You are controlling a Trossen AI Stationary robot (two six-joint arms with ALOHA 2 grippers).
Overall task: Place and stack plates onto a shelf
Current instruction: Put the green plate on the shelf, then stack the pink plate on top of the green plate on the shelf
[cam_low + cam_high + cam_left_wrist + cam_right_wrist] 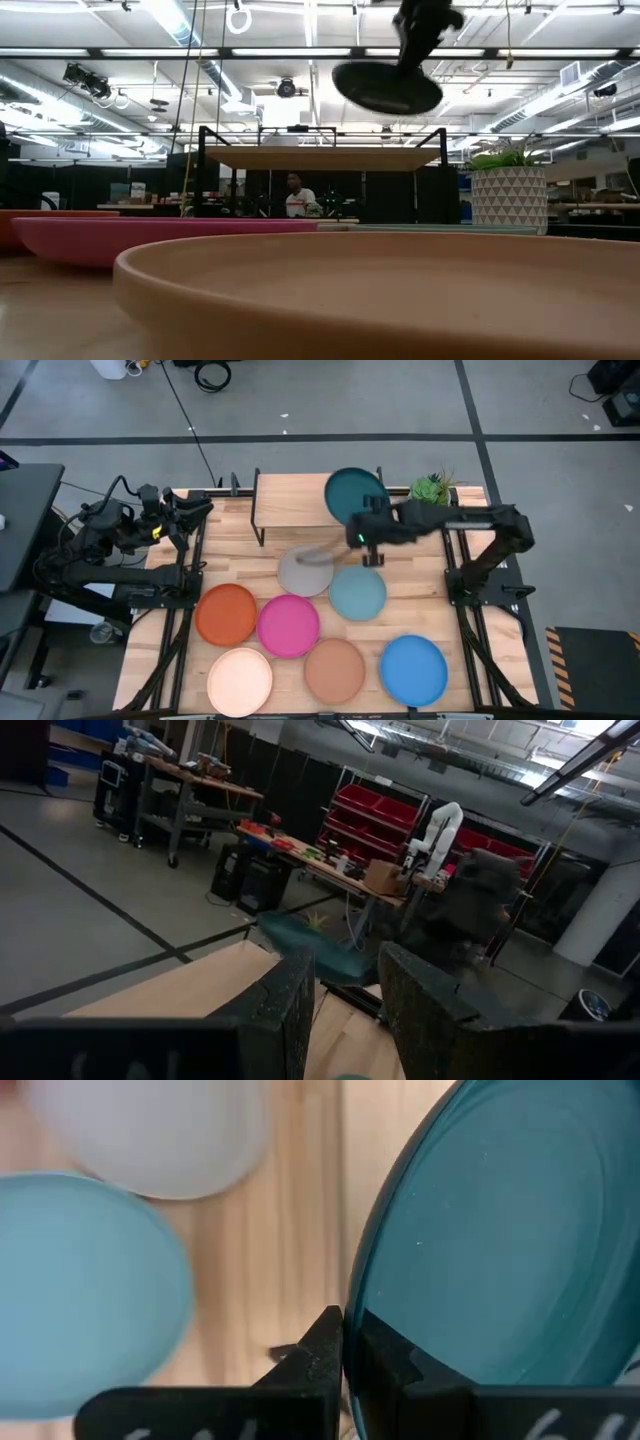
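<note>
My right gripper [350, 1355] is shut on a teal plate [354, 495], which hangs in the air over the right end of the light-wood shelf [290, 500]. In the low view the teal plate [388, 88] floats well above the shelf board [320, 157]. On the table lie the grey [303, 572], light blue [357, 592], orange [226, 613], pink [288, 625], cream [240, 680], tan [334, 670] and bright blue [413, 670] plates. My left gripper [205, 510] waits open at the far left with nothing between its fingers. My right gripper pinches the teal plate's rim [362, 1320] between its two fingers, one finger on the plate's upper face and the other below it. The fingers slant down onto the plate's near edge [365, 525]. The plate is lifted clear, almost level.
A potted plant [432, 488] in a patterned white pot [510, 195] stands just right of the shelf. The shelf's black legs [205, 175] stand at the table's far edge. The grey and light blue plates lie close before the shelf.
</note>
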